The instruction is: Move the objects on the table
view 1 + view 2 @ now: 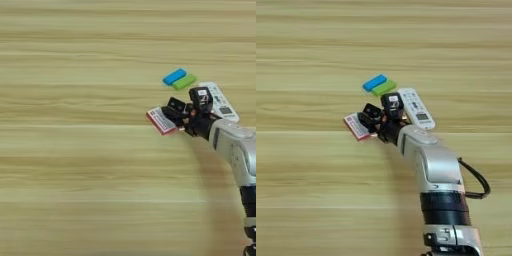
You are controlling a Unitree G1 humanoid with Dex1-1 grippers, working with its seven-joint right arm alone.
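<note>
Tool [377, 114] of mine is spread open right at the white box with red edging [355, 126], mid-worktop [306, 190] beside the remote [416, 107]. Box looks light, stiff and kinda slick, so I'd pinch across its short edges.

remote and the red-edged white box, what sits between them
The gripper sits between the remote and the red-edged white box, clearest in the right eye view.

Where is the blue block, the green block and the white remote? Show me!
blue block [375, 82], right eye view, middle of its top face.
green block [384, 88], right eye view, middle of its top face.
white remote [417, 108], right eye view, its button area.
</note>
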